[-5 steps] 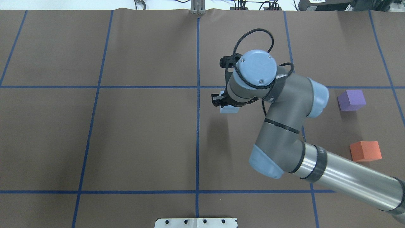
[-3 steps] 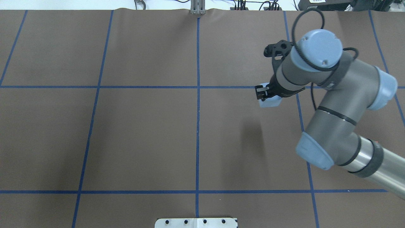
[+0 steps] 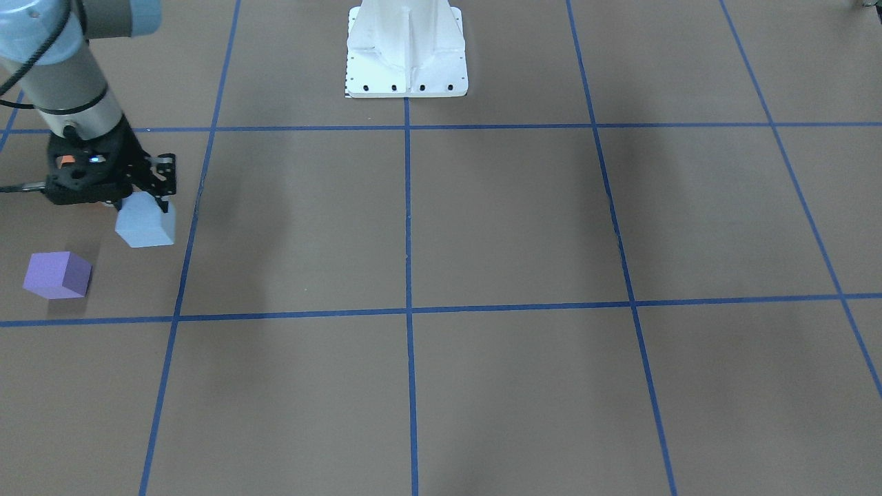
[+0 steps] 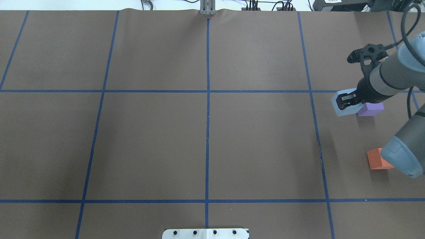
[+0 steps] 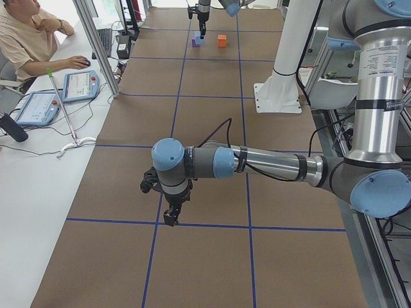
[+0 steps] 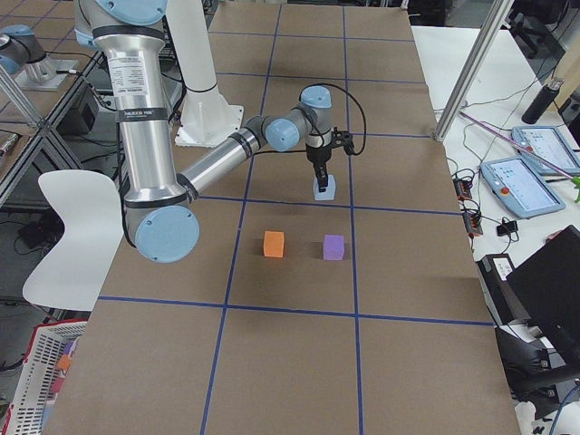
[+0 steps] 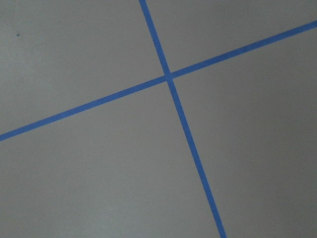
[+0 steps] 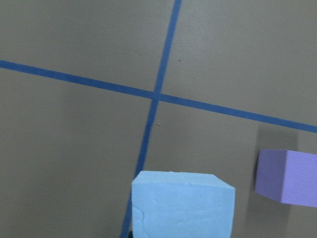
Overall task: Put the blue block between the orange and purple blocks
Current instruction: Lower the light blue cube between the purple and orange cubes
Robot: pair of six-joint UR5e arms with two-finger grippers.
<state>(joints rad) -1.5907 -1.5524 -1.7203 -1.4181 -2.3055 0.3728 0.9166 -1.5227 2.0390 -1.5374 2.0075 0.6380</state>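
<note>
The right gripper (image 4: 347, 101) is clamped on the blue block (image 3: 145, 224), its dark fingers pinching the block's upper part. The block appears to hang well above the brown table (image 4: 149, 139).

In the overhead view the purple block (image 4: 372, 110) sits at 3 o'clock from the gripper, partly covered by the blue block and the wrist. The right-side view shows a clear gap between the two blocks. The orange block (image 4: 375, 160) lies at about 5 o'clock, well apart, with the arm's elbow joint covering its right edge. Purple and orange rest side by side in one grid square, and the blue block hangs off to the side of purple, not on the line between them.

Blue tape lines (image 4: 208, 99) divide the table into squares. The white robot base (image 3: 406, 48) stands at 12 o'clock in the front-facing view.

The left gripper (image 5: 170, 217) hangs over a tape line far down the table. Whether its jaws are apart or together cannot be told.
</note>
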